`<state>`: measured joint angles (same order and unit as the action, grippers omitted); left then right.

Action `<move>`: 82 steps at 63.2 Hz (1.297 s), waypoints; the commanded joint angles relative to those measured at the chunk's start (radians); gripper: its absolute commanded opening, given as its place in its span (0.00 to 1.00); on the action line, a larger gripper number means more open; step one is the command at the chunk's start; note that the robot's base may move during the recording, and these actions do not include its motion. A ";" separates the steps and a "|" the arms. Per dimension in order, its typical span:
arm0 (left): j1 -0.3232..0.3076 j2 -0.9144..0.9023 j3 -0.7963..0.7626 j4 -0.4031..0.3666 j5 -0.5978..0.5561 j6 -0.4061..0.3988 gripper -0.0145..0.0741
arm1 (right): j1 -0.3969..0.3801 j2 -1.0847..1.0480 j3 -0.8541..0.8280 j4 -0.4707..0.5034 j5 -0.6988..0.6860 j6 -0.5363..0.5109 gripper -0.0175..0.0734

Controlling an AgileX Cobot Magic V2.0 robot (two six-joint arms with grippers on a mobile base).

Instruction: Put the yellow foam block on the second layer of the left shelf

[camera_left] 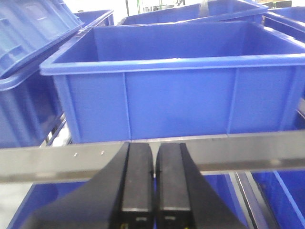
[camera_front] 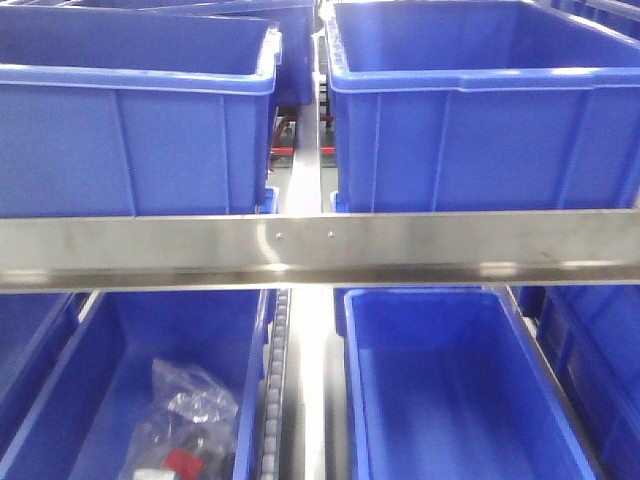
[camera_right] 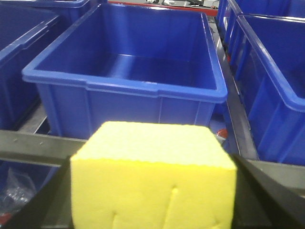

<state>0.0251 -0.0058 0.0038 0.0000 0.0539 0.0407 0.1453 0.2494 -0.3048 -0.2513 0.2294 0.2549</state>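
Right gripper (camera_right: 152, 212) is pinching the yellow foam block (camera_right: 153, 167), with dark finger parts showing at both lower sides of it. The block fills the bottom of the right wrist view and is carried in the air, not on any shelf yet. What shows of its long side runs across the view, roughly parallel to the steel rail (camera_right: 28, 143) behind it.

Key relation: the open blue bin (camera_right: 125, 87) lies straight ahead of the block, past the rail and a touch left of centre. Its front rim sits higher in the picture than the block's top. Judgement: the move is up and forward over that rim, and the block is well apart from it for now.

This is probably the upper left bin (camera_front: 140, 78) in the front view, going by the plastic bag (camera_front: 190, 420) in the bin below it. Whether that is the second layer, I cannot tell.

Left gripper (camera_left: 153, 176) has its fingers pressed together and holds nothing. It faces another bin (camera_left: 171, 64) and is not needed, since the right arm has the block.
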 commanded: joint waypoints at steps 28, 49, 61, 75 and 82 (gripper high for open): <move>0.000 -0.017 0.028 -0.006 -0.082 -0.004 0.30 | -0.006 0.009 -0.029 -0.016 -0.083 -0.008 0.77; 0.000 -0.017 0.028 -0.006 -0.082 -0.004 0.30 | -0.006 0.009 -0.029 -0.016 -0.083 -0.008 0.77; 0.000 -0.017 0.028 -0.006 -0.082 -0.004 0.30 | -0.006 0.009 -0.029 -0.016 -0.083 -0.008 0.77; 0.000 -0.017 0.028 -0.006 -0.082 -0.004 0.30 | -0.006 0.009 -0.029 -0.046 -0.083 -0.027 0.77; 0.000 -0.017 0.028 -0.006 -0.082 -0.004 0.30 | -0.006 0.009 -0.029 -0.046 -0.083 -0.027 0.77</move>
<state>0.0251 -0.0058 0.0038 0.0000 0.0539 0.0407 0.1453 0.2494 -0.3048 -0.2753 0.2294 0.2397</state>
